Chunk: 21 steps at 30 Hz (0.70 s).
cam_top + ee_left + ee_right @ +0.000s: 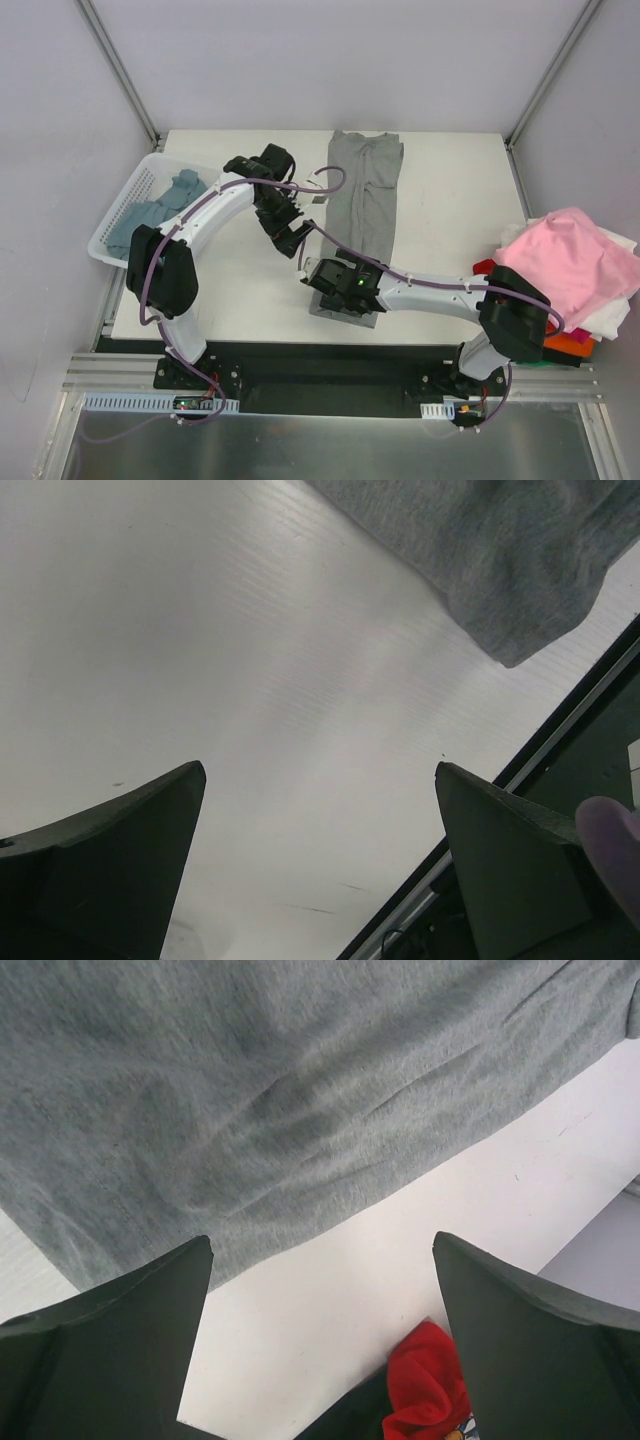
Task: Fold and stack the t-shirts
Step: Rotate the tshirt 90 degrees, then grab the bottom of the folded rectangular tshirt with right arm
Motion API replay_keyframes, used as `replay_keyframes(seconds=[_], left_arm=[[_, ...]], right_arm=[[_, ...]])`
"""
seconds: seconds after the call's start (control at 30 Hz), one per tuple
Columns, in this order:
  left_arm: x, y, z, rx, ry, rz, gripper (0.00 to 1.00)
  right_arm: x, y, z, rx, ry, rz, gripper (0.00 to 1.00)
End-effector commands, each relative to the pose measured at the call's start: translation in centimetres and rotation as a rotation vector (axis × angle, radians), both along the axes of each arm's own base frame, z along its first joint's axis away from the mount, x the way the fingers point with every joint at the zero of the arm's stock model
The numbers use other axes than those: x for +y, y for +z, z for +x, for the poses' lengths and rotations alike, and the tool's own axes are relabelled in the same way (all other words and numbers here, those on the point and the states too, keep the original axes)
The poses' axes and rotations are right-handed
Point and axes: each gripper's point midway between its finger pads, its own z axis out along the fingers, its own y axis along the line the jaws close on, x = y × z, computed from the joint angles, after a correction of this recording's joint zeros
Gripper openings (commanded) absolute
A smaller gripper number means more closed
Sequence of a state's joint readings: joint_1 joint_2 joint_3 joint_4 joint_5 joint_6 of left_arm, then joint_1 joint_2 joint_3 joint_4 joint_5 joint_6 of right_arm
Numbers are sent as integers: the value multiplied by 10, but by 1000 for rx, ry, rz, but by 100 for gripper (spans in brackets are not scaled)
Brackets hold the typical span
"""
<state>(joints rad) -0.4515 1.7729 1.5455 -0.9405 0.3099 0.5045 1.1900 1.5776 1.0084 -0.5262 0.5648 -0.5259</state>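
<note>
A light heather-grey t-shirt [362, 200] lies folded into a long narrow strip down the middle of the table. My right gripper [328, 276] hovers over its near end, open and empty; in the right wrist view [322, 1240] the grey cloth [260, 1090] fills the upper part. My left gripper [297, 238] is open and empty just left of the strip; the left wrist view [320, 770] shows bare table and a corner of the grey shirt [500, 560]. A dusty blue-teal t-shirt [150, 212] lies in the basket. A pink t-shirt [575, 258] tops a pile at the right.
The white slatted basket [115, 215] stands at the table's left edge. The right pile holds white [612, 318], orange [572, 345] and red [483, 267] cloth under the pink one. Red cloth [425, 1385] shows in the right wrist view. White walls enclose the table.
</note>
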Motion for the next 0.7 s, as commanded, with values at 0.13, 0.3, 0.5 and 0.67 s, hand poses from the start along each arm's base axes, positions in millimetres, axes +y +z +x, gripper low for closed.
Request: replay_keyframes(seconds=[0.13, 0.3, 0.5, 0.67], left_arm=[[66, 32, 190, -618, 484, 59, 99], [77, 26, 192, -619, 501, 80, 99], [84, 22, 192, -629, 501, 104, 100], [93, 25, 197, -659, 519, 112, 99]], right_arm=[[53, 56, -113, 197, 603, 75, 96], [64, 46, -145, 188, 717, 47, 96], [68, 28, -170, 224, 805, 38, 98], [75, 0, -172, 228, 834, 20, 99]])
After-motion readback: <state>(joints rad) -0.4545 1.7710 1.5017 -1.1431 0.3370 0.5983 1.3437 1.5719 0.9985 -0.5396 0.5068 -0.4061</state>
